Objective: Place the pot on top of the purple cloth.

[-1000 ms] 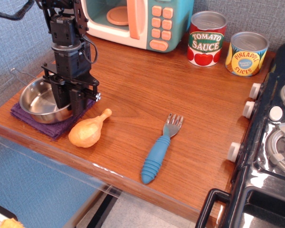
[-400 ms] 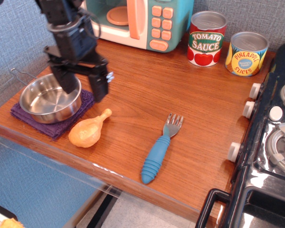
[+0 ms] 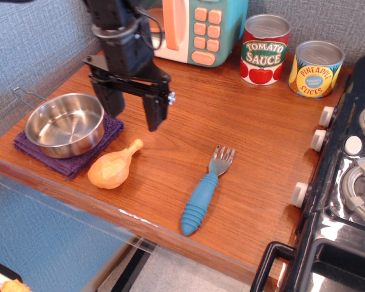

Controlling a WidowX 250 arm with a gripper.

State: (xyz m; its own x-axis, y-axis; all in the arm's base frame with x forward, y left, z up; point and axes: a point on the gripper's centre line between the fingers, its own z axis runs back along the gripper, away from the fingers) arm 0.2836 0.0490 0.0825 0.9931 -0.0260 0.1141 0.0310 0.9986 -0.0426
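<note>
Steel pot (image 3: 65, 123) sits on purple cloth (image 3: 112, 128), far left; light, rigid, slippery, grab rim. Gripper (image 3: 134, 111) spread apart, empty.

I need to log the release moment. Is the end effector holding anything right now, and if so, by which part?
Nothing is held. The end effector is open and empty; the pot sits on the purple cloth.
</note>
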